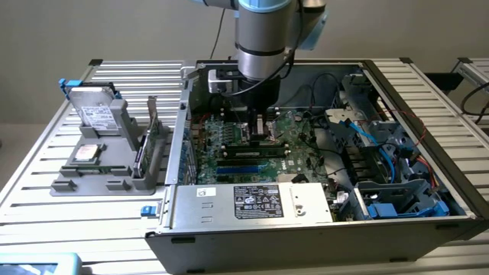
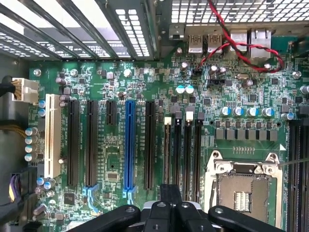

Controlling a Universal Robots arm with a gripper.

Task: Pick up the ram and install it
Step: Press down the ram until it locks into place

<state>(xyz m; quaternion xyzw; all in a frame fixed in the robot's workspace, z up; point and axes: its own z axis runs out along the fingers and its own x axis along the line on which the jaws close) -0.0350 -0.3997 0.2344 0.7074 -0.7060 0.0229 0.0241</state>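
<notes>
A robot arm reaches into an open computer case [image 1: 413, 172]. Its gripper [image 2: 166, 205] is fully closed, empty, above the motherboard [image 2: 145, 145] near the memory slots [image 2: 186, 154].

This looks like a robotics lab or test workshop set up for computer assembly. An open computer case [image 1: 321, 166] lies on its side on a work table [image 1: 46, 172] made of ribbed aluminium rails, its green motherboard [image 2: 145, 121] and loose cables [image 1: 359, 132] exposed. On the exterior view's left of the case, a grey holder [image 1: 103, 172] keeps spare parts upright: a hard drive [image 1: 95, 112] and a card [image 1: 153, 137]. A grey and blue industrial robot arm [image 1: 264, 34] reaches down into the case. Behind the case, a plain bare wall [image 1: 114, 28].
</notes>
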